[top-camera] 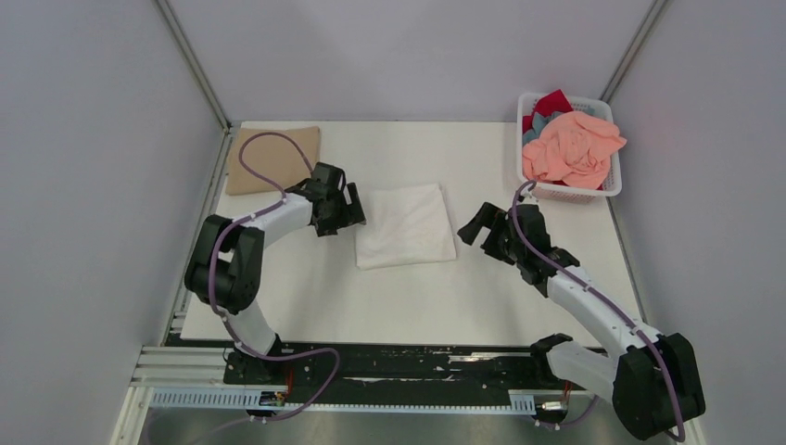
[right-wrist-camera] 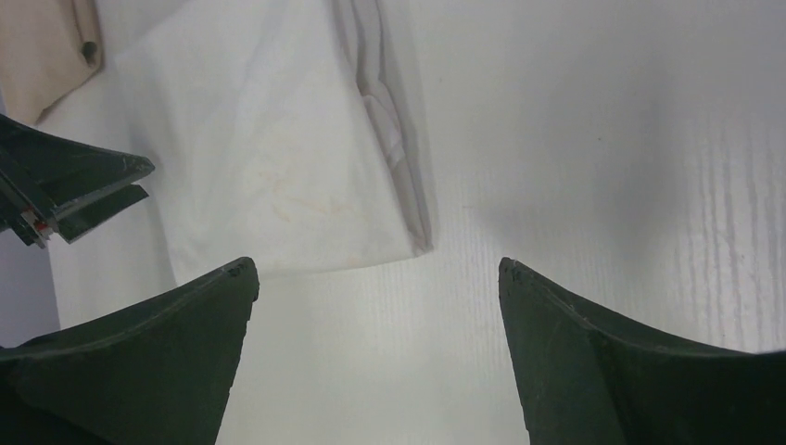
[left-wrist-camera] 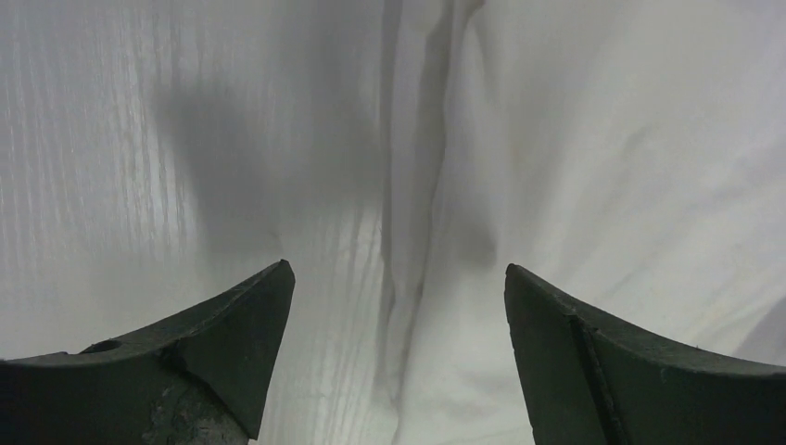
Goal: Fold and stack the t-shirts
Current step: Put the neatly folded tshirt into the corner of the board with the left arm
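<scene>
I see a white table (top-camera: 417,311) from above, with 2 arms reaching in from its near edge. A white t-shirt (top-camera: 406,225) lies folded into a flat rectangle near the middle of the table, between the 2 grippers.

My left gripper (top-camera: 352,213) sits at the shirt's left edge. In its wrist view the 2 dark fingers (left-wrist-camera: 213,343) are spread wide, with the shirt's folded edge running between them, bare table on one side and white cloth on the other. I cannot tell whether the fingertips touch the fabric.

My right gripper (top-camera: 475,227) hovers just beside the shirt's right edge. Its fingers (right-wrist-camera: 593,352) are also spread wide and hold nothing. Below them is bare table, with a corner of the white shirt near the left finger.

A tan t-shirt (top-camera: 269,158) lies folded flat at the far left corner of the table, well apart from the white one.

A white lattice basket (top-camera: 607,190) stands at the far right corner. A crumpled salmon pink t-shirt (top-camera: 570,148) is heaped on top, with a red t-shirt (top-camera: 553,100) and a grey-blue t-shirt (top-camera: 545,125) partly showing behind it.
</scene>
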Available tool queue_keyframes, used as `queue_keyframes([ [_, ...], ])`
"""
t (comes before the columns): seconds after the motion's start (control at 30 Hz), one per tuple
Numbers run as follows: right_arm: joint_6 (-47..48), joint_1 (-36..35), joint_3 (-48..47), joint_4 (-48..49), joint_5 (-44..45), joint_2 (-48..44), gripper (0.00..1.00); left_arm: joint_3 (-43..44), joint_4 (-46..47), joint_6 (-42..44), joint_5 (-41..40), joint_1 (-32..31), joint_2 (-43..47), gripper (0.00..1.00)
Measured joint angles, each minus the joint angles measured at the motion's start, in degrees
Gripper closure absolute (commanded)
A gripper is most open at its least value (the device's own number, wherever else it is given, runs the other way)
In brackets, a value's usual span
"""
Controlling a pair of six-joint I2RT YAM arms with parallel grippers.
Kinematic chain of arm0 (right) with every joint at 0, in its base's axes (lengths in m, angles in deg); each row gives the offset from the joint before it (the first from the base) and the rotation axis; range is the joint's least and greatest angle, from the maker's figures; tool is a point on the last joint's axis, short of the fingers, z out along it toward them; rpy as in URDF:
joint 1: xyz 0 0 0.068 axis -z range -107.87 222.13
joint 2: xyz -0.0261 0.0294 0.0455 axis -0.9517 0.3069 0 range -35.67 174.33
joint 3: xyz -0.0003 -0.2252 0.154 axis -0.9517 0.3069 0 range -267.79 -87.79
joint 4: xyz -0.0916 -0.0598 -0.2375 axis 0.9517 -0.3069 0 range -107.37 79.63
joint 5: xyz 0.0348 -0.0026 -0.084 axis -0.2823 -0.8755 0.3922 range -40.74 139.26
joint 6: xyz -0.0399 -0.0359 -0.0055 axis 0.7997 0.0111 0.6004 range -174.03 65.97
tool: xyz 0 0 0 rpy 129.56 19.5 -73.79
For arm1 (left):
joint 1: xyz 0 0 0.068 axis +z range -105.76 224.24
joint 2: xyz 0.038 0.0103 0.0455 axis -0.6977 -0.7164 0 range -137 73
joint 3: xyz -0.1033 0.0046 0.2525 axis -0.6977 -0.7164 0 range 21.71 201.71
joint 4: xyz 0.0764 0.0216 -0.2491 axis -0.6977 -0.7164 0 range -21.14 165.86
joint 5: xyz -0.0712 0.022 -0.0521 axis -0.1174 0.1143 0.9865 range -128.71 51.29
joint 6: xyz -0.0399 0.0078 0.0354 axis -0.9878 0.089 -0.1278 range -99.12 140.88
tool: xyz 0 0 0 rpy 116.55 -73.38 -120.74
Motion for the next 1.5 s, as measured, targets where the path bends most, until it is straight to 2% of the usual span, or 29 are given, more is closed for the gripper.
queue_keyframes([
  [0.13, 0.5, 0.1, 0.3, -3.3, 2.1, -0.2, 0.0, 4.9, -1.7, 0.4, -0.4, 0.5, -6.8, 0.2],
  [0.3, 1.3, 0.1, 0.3, -5.2, 4.3, -1.6, 0.0, 8.4, -2.8, 0.5, 0.1, -0.3, -10.4, 0.34],
  [0.37, 1.5, 0.1, 0.4, -5.8, 5.6, -2.4, 0.0, 9.9, -2.9, 0.5, 0.4, -0.8, -11.8, 0.45],
  [0.47, 1.7, 0.1, 0.9, -6.5, 7.4, -3.8, 0.0, 14.2, -4.0, 0.1, 0.5, -2.1, -15.1, 0.7],
  [0.5, 1.7, 0.1, 1.1, -6.6, 8.1, -4.2, 0.0, 15.9, -4.7, 0.4, 0.1, -2.7, -16.5, 0.75],
  [0.53, 1.8, 0.1, 1.4, -6.7, 8.6, -4.5, 0.0, 17.9, -5.6, 0.3, -0.4, -3.4, -17.9, 0.87],
  [0.6, 1.9, 0.2, 1.7, -6.7, 9.9, -5.2, 0.0, 21.6, -7.4, 0.3, -1.7, -4.7, -20.4, 1.0],
  [0.8, 2.5, 0.9, 2.9, -6.9, 13.5, -5.7, 0.0, 28.1, -12.2, 1.1, -8.2, -7.5, -23.8, 1.0],
  [0.9, 2.8, 1.1, 3.0, -7.1, 14.4, -5.0, 0.0, 29.0, -13.5, 4.9, -15.0, -8.6, -23.8, 1.0],
  [1.0, 3.1, 1.2, 3.0, -7.1, 15.0, -3.2, 0.0, 29.3, -12.7, 12.6, -23.0, -8.5, -23.7, 1.0],
  [1.13, 3.6, 1.4, 3.0, -7.4, 15.5, -1.0, 0.0, 29.8, -8.4, 24.8, -28.8, -6.1, -23.1, 1.0],
  [1.3, 4.3, 1.5, 3.0, -7.5, 16.8, -0.5, 0.0, 34.0, -1.9, 39.5, -31.4, -0.2, -22.1, 1.0],
  [1.5, 4.8, 1.5, 3.0, -7.5, 19.9, -0.1, 0.0, 38.2, 3.7, 50.0, -32.3, 6.3, -21.8, 1.0],
])
